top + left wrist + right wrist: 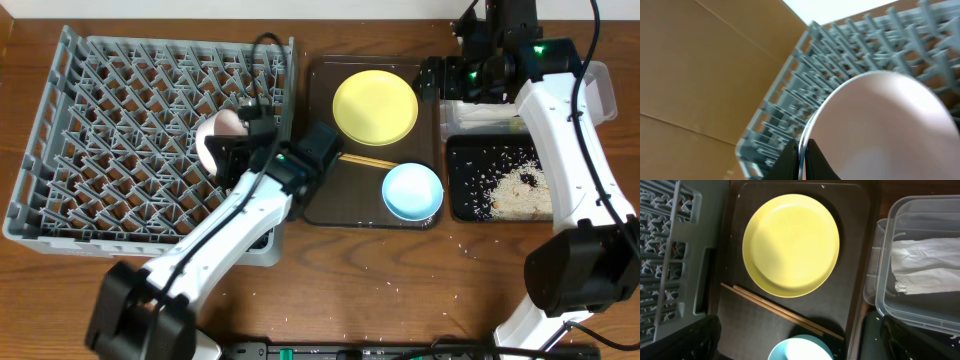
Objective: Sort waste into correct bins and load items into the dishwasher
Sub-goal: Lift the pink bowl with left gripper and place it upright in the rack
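Left gripper (800, 159) is clenching the rim of the white bowl (220, 137), holding it tilted on edge over the right part of the grey dish rack (110, 130). Right gripper (432, 78) is hovering at the far side between the brown tray (325, 205) and the clear tub (600, 90); it is released. Yellow plate (375, 107), chopsticks (368, 160) and light blue bowl (412, 190) are lying on the brown tray, far to near. White napkin (922, 265) is sitting in the clear tub. Rice (520, 190) is lying in the black tray (462, 175), with a few grains scattered about inside it.
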Robot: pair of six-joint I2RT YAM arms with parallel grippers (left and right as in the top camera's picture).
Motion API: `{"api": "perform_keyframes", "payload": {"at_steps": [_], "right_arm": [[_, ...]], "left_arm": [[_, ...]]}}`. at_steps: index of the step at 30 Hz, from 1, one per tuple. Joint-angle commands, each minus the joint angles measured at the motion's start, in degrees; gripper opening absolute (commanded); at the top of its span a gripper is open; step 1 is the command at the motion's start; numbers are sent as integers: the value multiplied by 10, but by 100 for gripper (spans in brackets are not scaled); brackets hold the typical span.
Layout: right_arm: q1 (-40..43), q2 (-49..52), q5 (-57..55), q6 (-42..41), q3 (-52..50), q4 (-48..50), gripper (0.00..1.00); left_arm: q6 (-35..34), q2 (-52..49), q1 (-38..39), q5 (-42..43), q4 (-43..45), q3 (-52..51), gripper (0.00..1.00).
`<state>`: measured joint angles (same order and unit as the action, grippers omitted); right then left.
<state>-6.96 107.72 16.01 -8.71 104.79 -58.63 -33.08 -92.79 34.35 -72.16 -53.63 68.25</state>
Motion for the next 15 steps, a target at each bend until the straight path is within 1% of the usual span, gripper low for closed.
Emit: {"api": "perform_keyframes", "payload": {"at_steps": [1, 7, 12, 15], "right_arm": [[-13, -9, -2, 2, 1, 2, 99], [-14, -9, -2, 2, 1, 2, 99], [-14, -9, -2, 2, 1, 2, 99], [-14, -9, -2, 2, 1, 3, 99]], "left_arm": [[-17, -37, 0, -93, -2, -16, 7], [-15, -88, 0, -107, -6, -16, 7], [-15, -99, 2, -106, -40, -17, 8], [-15, -99, 2, -134, -54, -17, 8]]}}
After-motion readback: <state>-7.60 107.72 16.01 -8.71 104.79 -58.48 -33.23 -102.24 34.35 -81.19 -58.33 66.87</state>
